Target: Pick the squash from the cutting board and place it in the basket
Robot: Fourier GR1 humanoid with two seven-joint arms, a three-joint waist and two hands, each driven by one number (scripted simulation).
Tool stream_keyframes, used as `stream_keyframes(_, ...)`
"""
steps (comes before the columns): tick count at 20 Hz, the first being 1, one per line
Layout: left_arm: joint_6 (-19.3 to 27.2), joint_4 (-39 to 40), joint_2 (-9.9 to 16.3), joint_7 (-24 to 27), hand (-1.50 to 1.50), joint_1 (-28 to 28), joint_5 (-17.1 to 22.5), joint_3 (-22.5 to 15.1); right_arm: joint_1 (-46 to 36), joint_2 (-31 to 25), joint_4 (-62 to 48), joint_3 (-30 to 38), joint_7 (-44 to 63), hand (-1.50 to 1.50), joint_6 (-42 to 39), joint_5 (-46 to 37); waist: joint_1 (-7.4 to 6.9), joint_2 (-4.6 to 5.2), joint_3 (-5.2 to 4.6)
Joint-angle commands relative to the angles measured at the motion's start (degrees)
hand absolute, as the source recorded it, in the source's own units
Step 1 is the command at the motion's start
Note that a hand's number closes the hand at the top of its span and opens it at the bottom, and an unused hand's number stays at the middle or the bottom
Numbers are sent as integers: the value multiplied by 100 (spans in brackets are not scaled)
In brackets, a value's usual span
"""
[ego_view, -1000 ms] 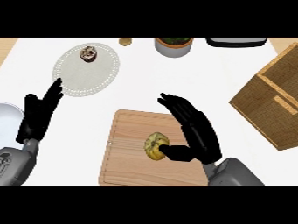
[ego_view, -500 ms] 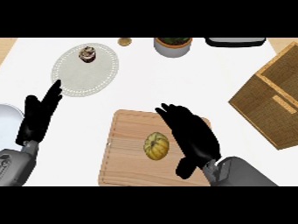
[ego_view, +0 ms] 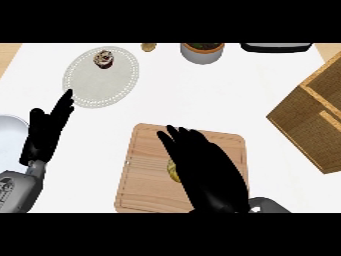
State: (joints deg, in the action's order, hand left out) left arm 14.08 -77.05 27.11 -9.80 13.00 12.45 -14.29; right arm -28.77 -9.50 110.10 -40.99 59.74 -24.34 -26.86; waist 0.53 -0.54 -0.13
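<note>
Squash: small yellow rounded squash (ego_view: 171, 171) on the pale wooden cutting board (ego_view: 147, 175), lower centre of the frame — mostly hidden under the right hand.
Right hand: black right hand (ego_view: 206, 172) spread flat over the squash, fingers straight, holding nothing.
Left hand: black left hand (ego_view: 46, 132) at the left edge, fingers up and straight, resting.
Basket: brown woven basket (ego_view: 324, 117) at the right edge, well apart from the board.
Handling: likely light, stiff, smooth-skinned — may roll; best grasped across its widest part.
Writing: none readable.
</note>
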Motion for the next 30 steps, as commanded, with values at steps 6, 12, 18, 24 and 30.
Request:
stream_keyframes(6,-149,18,-103,-145,0,61,-128,163,336,-175,504,-7,608,-150,-205,-771,-11,40,13)
stream_keyframes(12,-62,249,-420,-65,0,296,-425,172,528,165,406,-40,642,-150,-426,-1065,-9,49,11)
stream_keyframes(18,-259,130,-414,-296,0,362,-452,476,911,345,-453,48,-289,-150,-54,-1554,-40,54,13)
stream_keyframes(24,-444,-21,-550,-6,0,-145,-704,648,1029,740,-1243,75,-941,-150,343,-2220,-69,53,13)
stream_keyframes(30,-566,-453,-717,-342,0,-194,-941,758,1290,519,-1485,363,-1741,-150,476,-2520,-67,49,14)
